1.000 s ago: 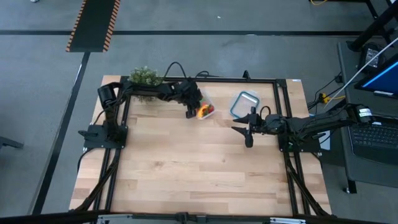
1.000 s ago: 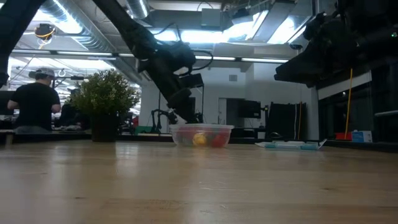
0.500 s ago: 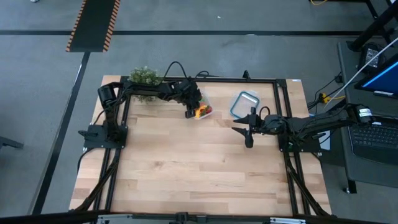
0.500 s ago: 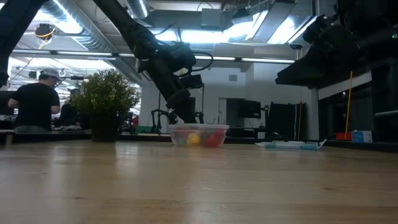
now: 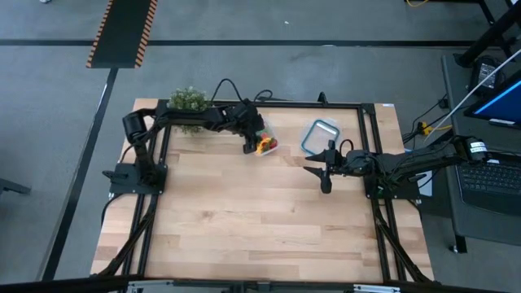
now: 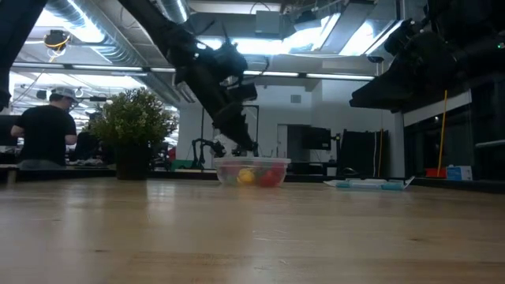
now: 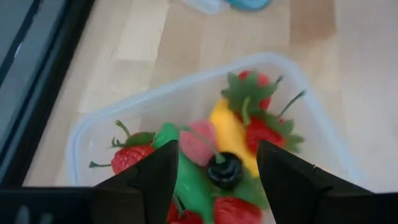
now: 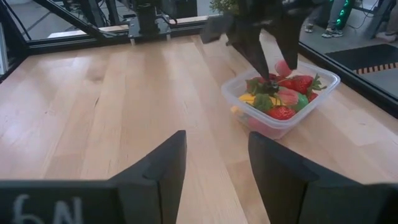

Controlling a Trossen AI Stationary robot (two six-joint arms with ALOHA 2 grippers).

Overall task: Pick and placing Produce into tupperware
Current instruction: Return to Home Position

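- The wooden table point(image 5: 244, 220) fills the middle of the high view. Everything the job needs sits along its upper edge.
- The left arm point(image 5: 195, 119) reaches from the upper left toward upper centre. The left gripper point(image 5: 247, 145) hangs over the tub's left side with its fingers apart and nothing between them. It has probably delivered its load and is free to draw off toward home.
- The right arm point(image 5: 407, 163) waits at centre right. The right gripper point(image 5: 325, 175) is spread and empty, well apart from the tub and seemingly parked out of the working arm's way.
- The potted plant point(image 5: 189, 101) stands at upper left, beside the left arm, and plays no part.
- The blue-rimmed lid point(image 5: 320, 134) lies right of upper centre, apart from the tub.
- The tupperware point(image 5: 269, 146) rests upright and lidless at upper centre, open for drops from above.
- The produce point(image 7: 186, 180) is heaped inside it: a yellow banana point(image 7: 229, 134), red strawberries point(image 7: 134, 155) and a black cherry point(image 7: 224, 171) on top. The filling looks finished.
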